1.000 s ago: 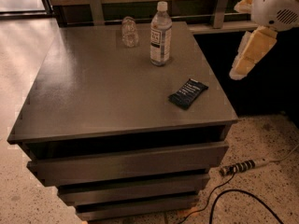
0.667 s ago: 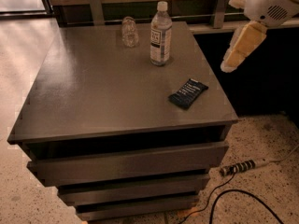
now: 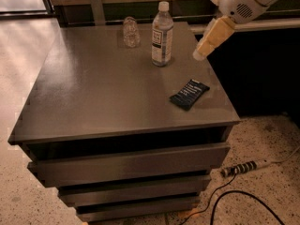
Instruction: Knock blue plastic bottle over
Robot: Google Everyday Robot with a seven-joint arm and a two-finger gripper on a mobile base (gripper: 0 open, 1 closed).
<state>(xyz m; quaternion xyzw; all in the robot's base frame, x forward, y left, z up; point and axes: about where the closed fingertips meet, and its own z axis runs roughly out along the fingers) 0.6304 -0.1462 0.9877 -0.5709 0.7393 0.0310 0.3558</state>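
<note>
camera view: you're looking down on a grey desk (image 3: 93, 97) from its front, with drawers (image 3: 131, 165) stacked under the top.
blue plastic bottle (image 3: 162, 36): upright, white cap on, white label with dark print facing you. it stands toward the back of the desk, right of centre.
gripper (image 3: 199, 54): hangs in the air to the right of the bottle, tip angled down and left toward it. near, but apart, no contact. it sits over the desk's right edge.
gripper state: shows as two tan fingers, spread apart.
arm (image 3: 243, 1): white, comes in from the upper right corner.
glass jar (image 3: 131, 32): clear, ribbed, no label, shorter than the bottle. upright at the back, left of the bottle and apart from it.
dark packet (image 3: 189, 93): flat on the desk, lying diagonal, in front of and right of the bottle, near the right edge.
floor (image 3: 276, 139): speckled; a black cable (image 3: 234, 198) curls by the desk's right foot.
</note>
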